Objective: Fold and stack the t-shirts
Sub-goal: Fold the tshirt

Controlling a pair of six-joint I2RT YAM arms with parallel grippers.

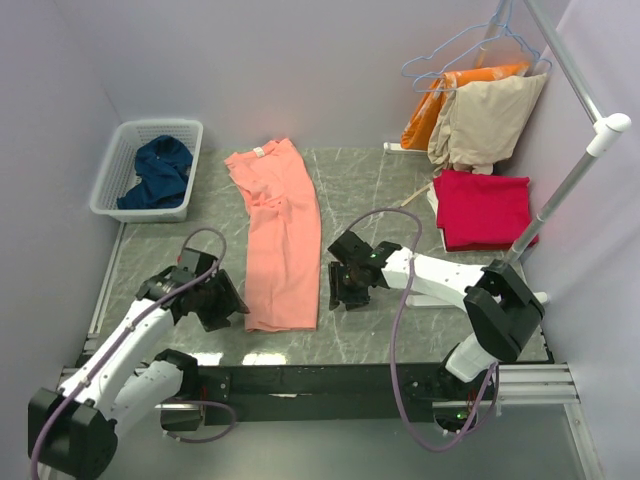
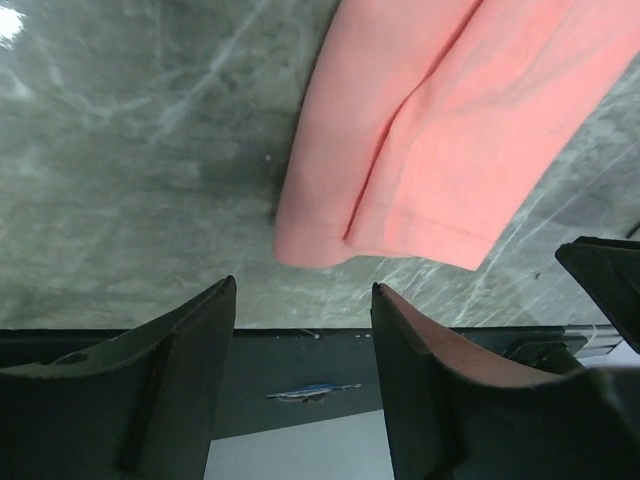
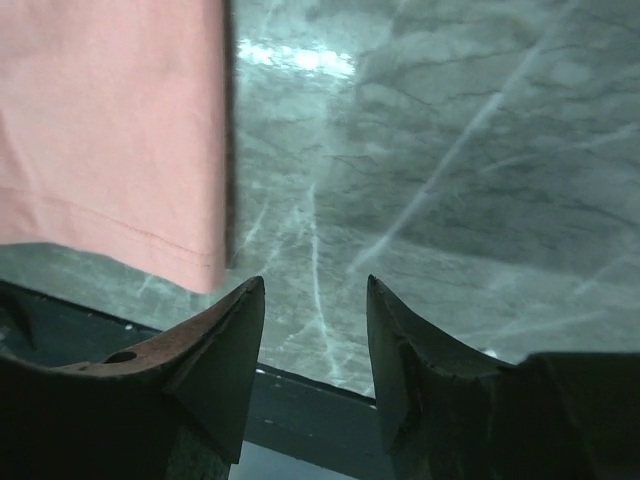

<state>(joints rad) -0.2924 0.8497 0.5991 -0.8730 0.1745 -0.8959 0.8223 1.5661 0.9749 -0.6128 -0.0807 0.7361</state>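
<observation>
Currently the salmon-pink t-shirt (image 1: 278,235) is lying as a long folded strip on the table (image 1: 370,180) between the left gripper (image 2: 304,300) and right gripper (image 3: 315,290), both hanging open-jawed and empty, and this limp, light cloth is probably wanting pinches at both near hem corners.

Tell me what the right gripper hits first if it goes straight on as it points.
Most likely the bare table: in the right wrist view, the open right gripper frames only marble ahead. The edge of the salmon-pink t-shirt sits left of that line in the view, so probably missed; depth is unclear.
</observation>
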